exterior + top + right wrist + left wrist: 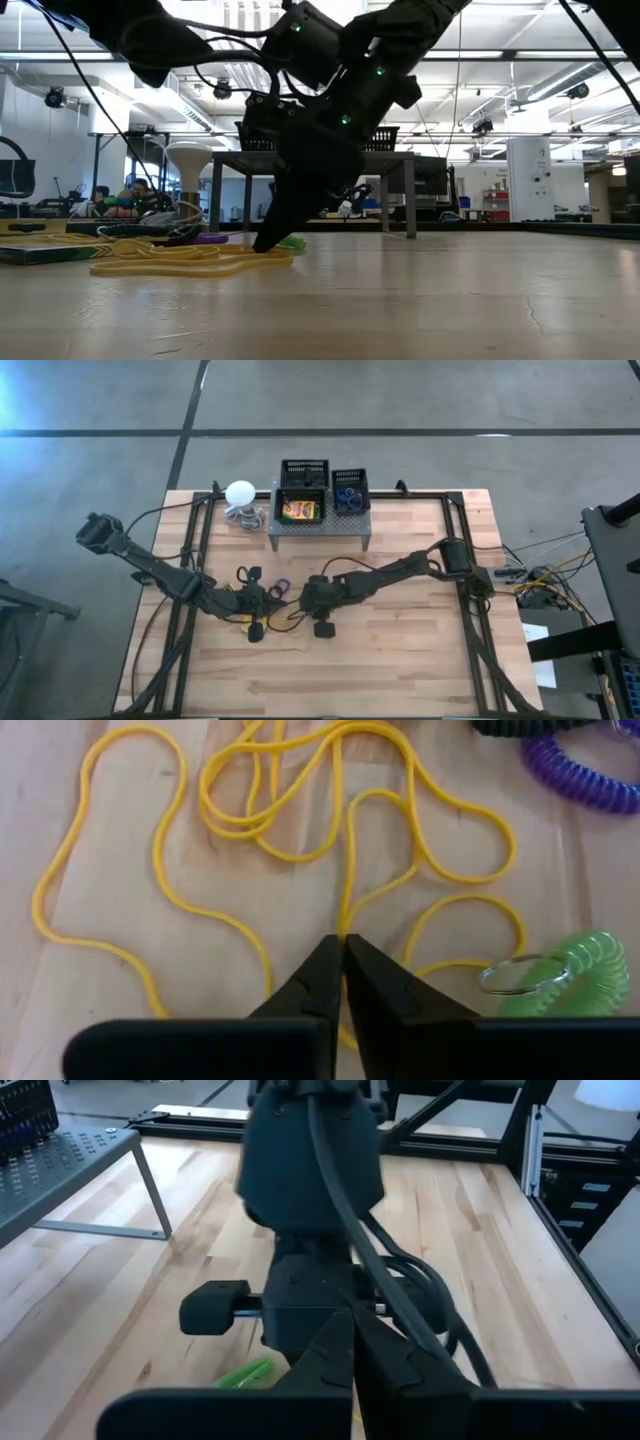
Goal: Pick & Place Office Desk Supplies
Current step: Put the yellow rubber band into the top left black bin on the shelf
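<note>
The right end effector (343,942) is pressed together on a strand of the yellow rubber bands (300,815) lying on the counter (420,650), beside a green ring (575,975).

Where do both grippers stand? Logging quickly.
Left gripper: shut, holding nothing visible.
Right gripper: shut on a yellow rubber band.

Both arms are matte black, built of chunky jointed segments with black cables looped along them. Small green lights glow on the housing at the low view's upper centre. Each hand ends in two tapered black fingers (322,982).
</note>
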